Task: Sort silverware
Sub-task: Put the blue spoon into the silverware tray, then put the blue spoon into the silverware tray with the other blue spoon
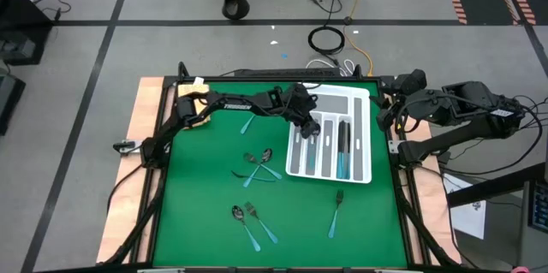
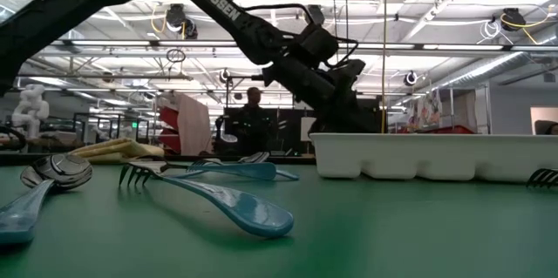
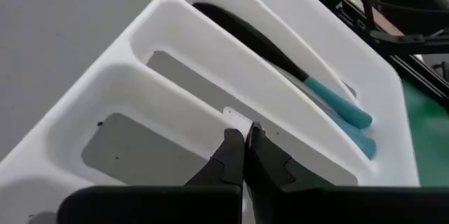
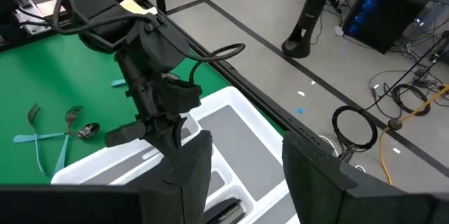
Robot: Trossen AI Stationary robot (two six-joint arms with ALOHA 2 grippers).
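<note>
Nearest the front edge of the green worktop lie the loose pieces not yet sorted: a spoon and a fork side by side with teal handles, and a lone fork to their right, below the tray. A little farther in, a crossed cluster of spoons and forks sits left of the tray, their handles overlapping, which will likely make a clean single pick harder.

Beyond them stands the white organiser tray, its long slots running away from the front edge. One right-hand slot already holds dark-headed pieces with teal handles, laid lengthwise so each kind keeps its own channel; the left slots look mostly bare.

The left gripper hangs over the tray's left side, fingers pinched together above a divider wall, with a thin piece visible between them. It seems placed there for a drop into a slot, and a piece shows in its grasp. A further teal-handled piece lies just in front of that arm.

Farthest right, the right gripper waits off the worktop's far right corner, fingers partly open and empty, clear of the other arm's reach.
</note>
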